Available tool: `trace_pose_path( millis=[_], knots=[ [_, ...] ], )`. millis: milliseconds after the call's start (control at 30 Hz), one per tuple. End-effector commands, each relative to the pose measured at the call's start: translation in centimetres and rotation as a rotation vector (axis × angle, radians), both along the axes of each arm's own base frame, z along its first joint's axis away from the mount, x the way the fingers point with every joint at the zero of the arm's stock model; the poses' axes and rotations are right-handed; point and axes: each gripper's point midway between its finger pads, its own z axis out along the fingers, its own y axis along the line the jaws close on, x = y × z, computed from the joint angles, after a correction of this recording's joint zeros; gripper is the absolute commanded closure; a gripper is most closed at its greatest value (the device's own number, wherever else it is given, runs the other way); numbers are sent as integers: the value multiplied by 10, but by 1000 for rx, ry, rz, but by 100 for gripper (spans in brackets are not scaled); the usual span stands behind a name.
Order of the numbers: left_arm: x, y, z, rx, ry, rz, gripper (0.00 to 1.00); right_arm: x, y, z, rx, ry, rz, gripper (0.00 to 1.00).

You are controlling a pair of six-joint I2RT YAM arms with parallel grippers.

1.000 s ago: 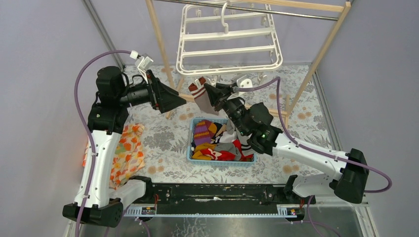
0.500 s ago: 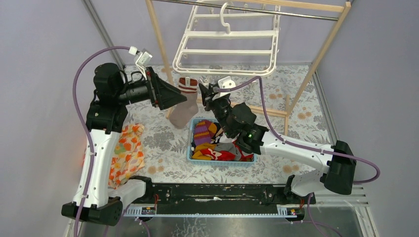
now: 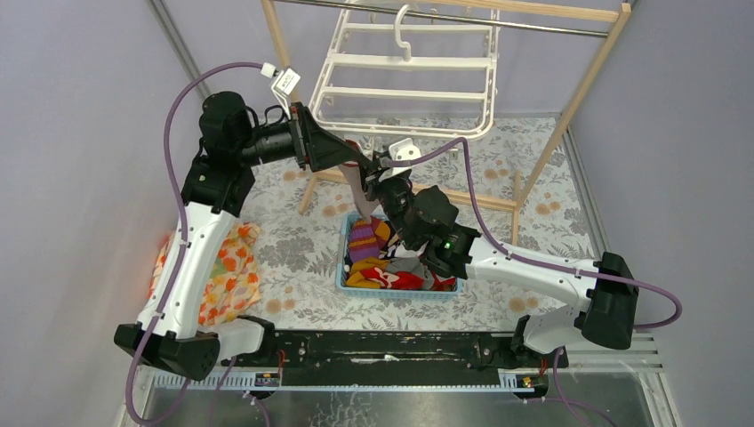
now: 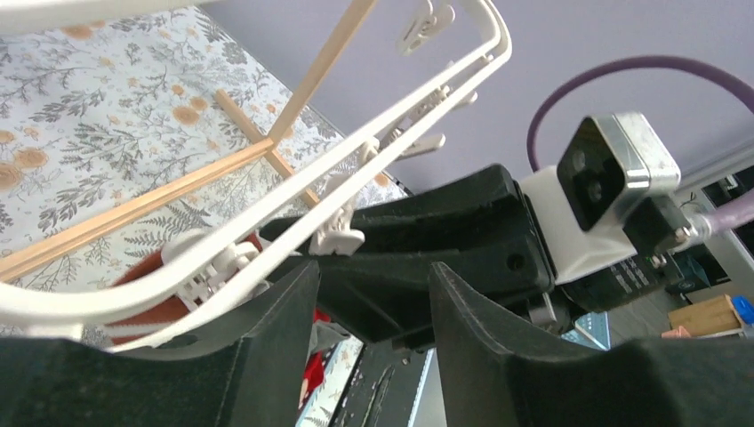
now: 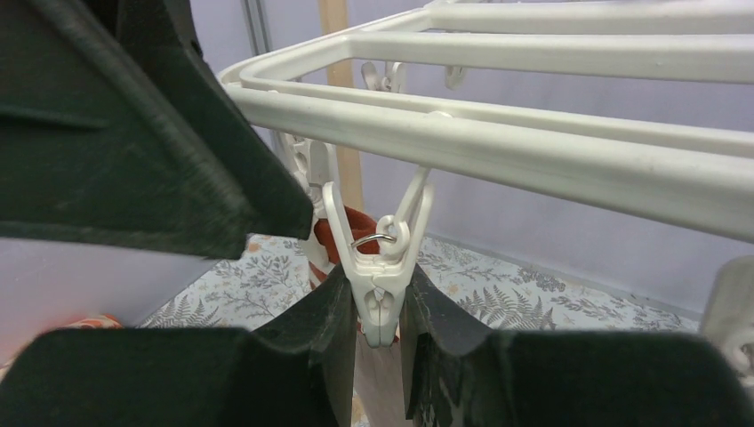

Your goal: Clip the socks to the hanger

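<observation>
The white hanger [image 3: 409, 60] hangs from the rail at the back. Under its near edge hangs one sock [image 3: 362, 194] with a dark-red-and-white cuff [image 4: 147, 285], its foot reaching down to the basket. The cuff [image 5: 342, 233] sits by a clip; I cannot tell whether that clip grips it. My right gripper [image 3: 381, 174] [image 5: 378, 298] is shut on a white dangling clip [image 5: 378, 267] of the hanger frame [image 5: 533, 160]. My left gripper [image 3: 356, 165] [image 4: 373, 276] stands open just under the frame [image 4: 391, 124], facing the right gripper, nothing between its fingers.
A blue basket [image 3: 342, 267] with several coloured clothes and socks stands on the floral cloth below the grippers. An orange patterned cloth [image 3: 227, 276] lies at the left. The pale wooden rack [image 3: 587, 80] straddles the hanger, its lower bar [image 4: 133, 209] close behind.
My left arm has swung right, up to the right gripper, and its jaws have narrowed. The sock has shifted right with it. The right gripper has barely moved in the last half second.
</observation>
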Motion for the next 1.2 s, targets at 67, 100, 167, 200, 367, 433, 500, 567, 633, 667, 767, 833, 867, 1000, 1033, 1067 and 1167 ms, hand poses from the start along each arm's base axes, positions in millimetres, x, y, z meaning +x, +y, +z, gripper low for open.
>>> trace_pose_path(
  millis=[67, 100, 167, 200, 367, 433, 500, 567, 633, 667, 767, 833, 867, 1000, 1033, 1067, 1167],
  knots=[
    [17, -9, 20, -44, -55, 37, 45, -13, 12, 25, 51, -29, 61, 100],
    [18, -11, 19, -43, -54, 38, 45, -13, 13, 25, 50, -28, 64, 100],
    [20, -13, 18, -44, -51, 41, 45, -13, 15, 23, 45, -22, 68, 100],
    [22, -14, 17, -43, -48, 43, 45, -14, 16, 24, 49, -22, 71, 100],
    [29, -14, 10, -33, -46, 79, 45, -16, 16, 25, 64, -16, 88, 100],
    [33, -12, 8, -31, -45, 103, 48, -18, 17, 24, 70, -12, 99, 100],
    [34, -12, 8, -30, -47, 112, 53, -20, 18, 23, 85, -3, 112, 99],
    [33, -12, 7, -32, -42, 103, 60, -23, 16, 22, 125, 13, 130, 88],
    [31, -13, 5, -33, -41, 90, 69, -29, 13, 24, 184, 26, 160, 74],
    [31, -14, 3, -32, -38, 81, 73, -32, 11, 26, 214, 26, 176, 68],
    [30, -15, -2, -30, -32, 64, 79, -42, 11, 29, 299, 60, 240, 55],
    [29, -16, -3, -30, -30, 53, 79, -52, 11, 31, 352, 74, 304, 43],
    [28, -16, -3, -32, -31, 49, 79, -57, 11, 32, 375, 81, 338, 38],
    [24, -17, 2, -45, -38, 31, 79, -71, 8, 33, 474, 133, 476, 34],
    [22, -18, 3, -49, -35, 24, 79, -71, 4, 35, 506, 144, 505, 34],
    [21, -17, 4, -53, -37, 18, 79, -70, 2, 34, 553, 178, 538, 34],
    [16, -19, 7, -61, -32, -5, 79, -62, -9, 31, 650, 222, 601, 34]
  ],
)
